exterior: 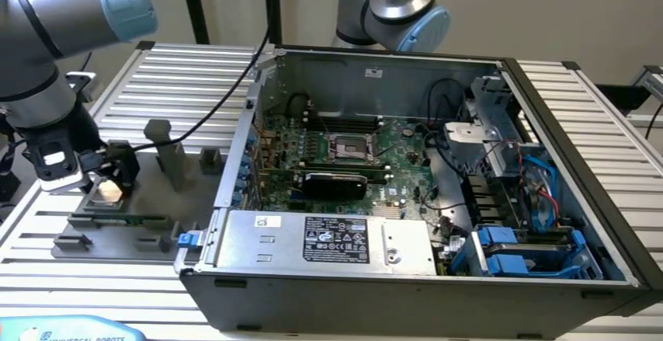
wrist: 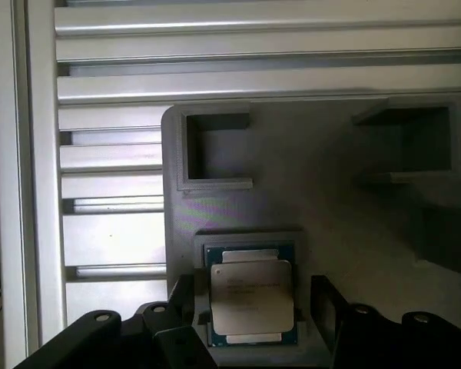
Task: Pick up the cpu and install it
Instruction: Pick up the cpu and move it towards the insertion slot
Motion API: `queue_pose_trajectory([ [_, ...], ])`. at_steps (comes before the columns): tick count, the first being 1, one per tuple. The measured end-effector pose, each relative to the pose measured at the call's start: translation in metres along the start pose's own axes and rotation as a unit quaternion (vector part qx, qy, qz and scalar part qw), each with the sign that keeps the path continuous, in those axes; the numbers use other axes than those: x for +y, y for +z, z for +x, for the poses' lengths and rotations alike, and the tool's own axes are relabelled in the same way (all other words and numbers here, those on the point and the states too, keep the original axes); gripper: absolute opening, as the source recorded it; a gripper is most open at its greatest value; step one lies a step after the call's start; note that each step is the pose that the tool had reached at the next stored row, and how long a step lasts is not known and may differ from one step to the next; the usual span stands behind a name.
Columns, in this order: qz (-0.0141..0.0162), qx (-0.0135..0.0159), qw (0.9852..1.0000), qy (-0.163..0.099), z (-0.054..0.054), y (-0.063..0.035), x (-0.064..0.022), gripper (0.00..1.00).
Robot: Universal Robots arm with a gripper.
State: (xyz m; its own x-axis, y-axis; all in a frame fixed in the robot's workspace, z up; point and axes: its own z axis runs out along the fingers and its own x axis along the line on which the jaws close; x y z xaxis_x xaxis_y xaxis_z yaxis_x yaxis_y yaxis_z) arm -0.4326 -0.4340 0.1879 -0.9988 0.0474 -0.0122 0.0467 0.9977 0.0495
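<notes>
Wrist view — gripper [wrist: 255, 321] jaws apart, either side of cpu [wrist: 251, 292] | cpu lies in grey fixture [wrist: 330, 207] pocket — slatted table [wrist: 115, 207]

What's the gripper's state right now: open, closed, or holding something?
Gripper: open, holding nothing; its fingers stand on either side of the small flat square cpu with a silvery metal top, which lies in its pocket on the grey plastic fixture block.

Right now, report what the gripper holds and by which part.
Nothing is held. The gripper is open, its jaws standing apart on either side of the chip, which lies in its grey holder.
</notes>
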Motion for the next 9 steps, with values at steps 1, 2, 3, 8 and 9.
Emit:
queue_pose_trajectory([
  [1,-0.0001,0.0000,1.0000,0.000,0.0000,0.0003,0.0000,0.71],
  [2,0.0000,0.0000,1.0000,-0.001,0.0000,0.0005,0.0000,0.71],
  [3,0.0000,0.0001,1.0000,-0.002,0.0000,0.0006,0.0000,0.71],
  [8,0.0009,0.0002,1.0000,-0.008,0.0000,0.0013,0.0005,0.71],
  [9,0.0014,0.0003,1.0000,-0.009,0.0000,0.0014,0.0006,0.71],
])
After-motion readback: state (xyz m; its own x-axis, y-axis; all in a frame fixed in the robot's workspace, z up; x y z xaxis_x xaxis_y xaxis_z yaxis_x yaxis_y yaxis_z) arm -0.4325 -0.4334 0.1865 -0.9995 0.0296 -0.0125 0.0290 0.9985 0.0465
